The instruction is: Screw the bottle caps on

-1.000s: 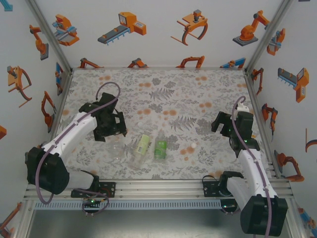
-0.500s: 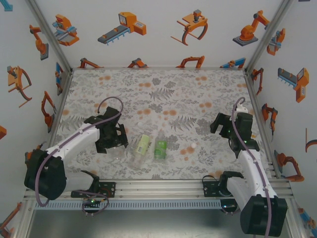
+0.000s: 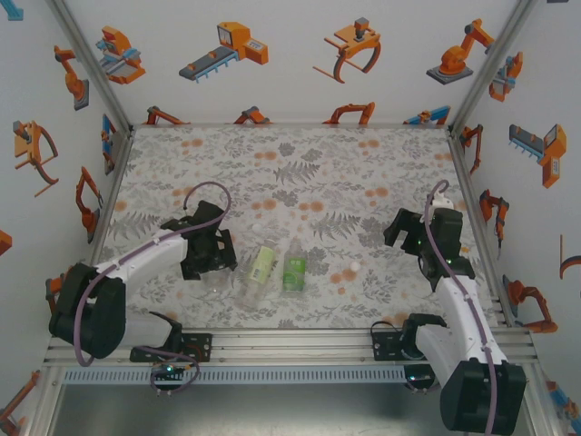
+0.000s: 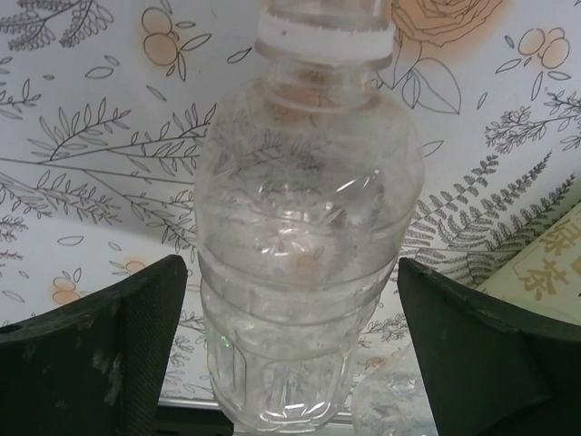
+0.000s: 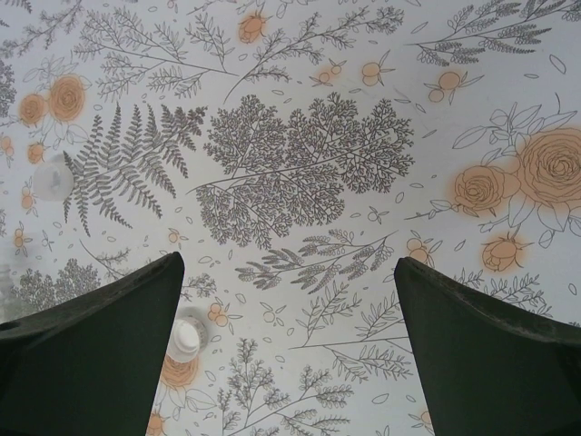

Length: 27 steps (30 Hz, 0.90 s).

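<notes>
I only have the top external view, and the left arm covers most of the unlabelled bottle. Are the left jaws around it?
Observer: Yes. The left wrist view shows the unlabelled bottle lying between the open left jaws, with a gap on each side.
Operator: Which way is its neck?
Observer: Pointing to the back of the table; its white neck ring is at the far end.
Operator: And the right jaws?
Observer: Open over the table, with a white cap near one jaw and a fainter round one farther off.

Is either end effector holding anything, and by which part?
Nothing is held. The left end effector straddles the body of the unlabelled bottle with gaps either side; the right end effector is open above the table.
</notes>
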### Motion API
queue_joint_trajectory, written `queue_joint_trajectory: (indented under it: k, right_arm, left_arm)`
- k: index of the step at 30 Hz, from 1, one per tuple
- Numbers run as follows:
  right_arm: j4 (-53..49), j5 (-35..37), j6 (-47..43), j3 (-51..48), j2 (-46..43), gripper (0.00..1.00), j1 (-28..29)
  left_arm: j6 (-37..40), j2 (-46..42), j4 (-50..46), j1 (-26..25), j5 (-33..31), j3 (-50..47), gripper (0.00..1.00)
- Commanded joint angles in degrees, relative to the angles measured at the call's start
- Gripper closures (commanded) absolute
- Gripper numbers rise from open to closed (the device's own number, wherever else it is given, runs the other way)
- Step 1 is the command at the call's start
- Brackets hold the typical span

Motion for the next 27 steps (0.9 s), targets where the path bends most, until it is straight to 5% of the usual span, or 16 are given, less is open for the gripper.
queue_joint_trajectory:
  k: [1,16,27]
  right_arm:
    - [-0.6,-0.2,0.6,-0.8,-1.3,0.13,0.4]
    - [-1.4,0.3,0.6,-2.0,-3.5,0.16,0.4]
    - [-1.9,-0.4,1.7,-2.1,-4.9,0.2,0.4]
  left_arm:
    - [1.4,1.0,1.6,-0.5,-0.8,-0.8,0.11]
    - [1.8,4.9,2.1,-1.2,-1.3,-1.3,0.23]
    - [2.2,4.5,2.5,-1.2,-0.7,-1.4,0.41]
